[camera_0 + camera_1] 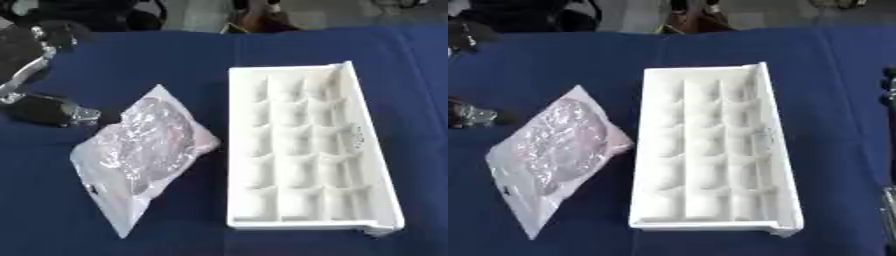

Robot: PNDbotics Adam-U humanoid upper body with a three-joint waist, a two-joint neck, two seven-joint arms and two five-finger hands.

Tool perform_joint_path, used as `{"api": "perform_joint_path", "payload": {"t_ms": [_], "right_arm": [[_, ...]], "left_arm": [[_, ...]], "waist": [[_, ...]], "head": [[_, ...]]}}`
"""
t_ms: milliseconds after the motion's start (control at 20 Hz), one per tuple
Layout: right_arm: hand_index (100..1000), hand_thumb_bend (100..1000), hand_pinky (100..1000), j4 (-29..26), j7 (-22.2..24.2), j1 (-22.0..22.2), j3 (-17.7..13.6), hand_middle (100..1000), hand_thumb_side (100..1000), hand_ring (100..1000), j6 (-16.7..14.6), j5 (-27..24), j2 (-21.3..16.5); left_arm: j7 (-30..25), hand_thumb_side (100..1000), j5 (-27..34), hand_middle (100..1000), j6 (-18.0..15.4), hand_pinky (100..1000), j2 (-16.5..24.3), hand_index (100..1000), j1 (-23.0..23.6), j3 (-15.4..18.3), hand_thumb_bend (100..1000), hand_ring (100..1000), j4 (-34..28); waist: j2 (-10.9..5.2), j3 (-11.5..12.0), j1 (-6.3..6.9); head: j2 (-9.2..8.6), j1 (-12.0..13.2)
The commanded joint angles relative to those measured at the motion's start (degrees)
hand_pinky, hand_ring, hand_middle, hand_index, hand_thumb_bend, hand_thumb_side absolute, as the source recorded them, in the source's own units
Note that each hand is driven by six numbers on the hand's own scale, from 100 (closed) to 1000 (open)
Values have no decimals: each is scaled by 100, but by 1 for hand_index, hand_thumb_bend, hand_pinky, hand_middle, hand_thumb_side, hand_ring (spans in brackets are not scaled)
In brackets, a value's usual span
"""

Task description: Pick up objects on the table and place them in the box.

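Clear plastic pouch (144, 150) flat on blue table (114, 65), at 9 o'clock from white compartment box (302, 150). Likely light, limp, slippery; best pinched at far corner. Left hand (48, 111) at pouch's 10 o'clock; finger state indeterminate.

**Even light, soft focus in both views**

The light is bright and even and seems to come from above. The white box (376, 165) is the brightest thing, and the walls between its cells look washed out. The clear plastic bag (144, 147) carries small white glints on its wrinkles. The blue tablecloth (114, 70) stays dark, with only weak shadows beside the bag and the box. Both views are a little blurred, and edges look soft everywhere.
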Motion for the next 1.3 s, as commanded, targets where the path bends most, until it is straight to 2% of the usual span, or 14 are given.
{"api": "perform_joint_path", "payload": {"t_ms": [50,350,1000,1300], "right_arm": [[949,100,874,-50,26,-10,5,836,910,879,-10,-5,-101],[949,100,874,-51,26,-12,2,836,910,879,-8,-11,-95],[950,100,874,-54,20,-9,-8,836,910,879,-12,-12,-87],[950,100,874,-55,20,-9,-10,836,911,879,-11,-14,-77]], "left_arm": [[-472,872,-47,867,-269,734,101,944,-330,-312,940,678,229],[-818,875,84,867,-495,729,-5,947,-554,-446,961,687,470],[-864,879,163,866,-513,726,-44,947,-549,-427,964,683,589],[-790,874,-30,872,-506,719,-210,948,-646,-444,976,675,936]], "waist": [[-106,-17,-21],[-76,-20,-25],[-79,-10,-33],[-81,-18,-38]], "head": [[-20,41],[-7,39],[-11,51],[-16,52]]}}
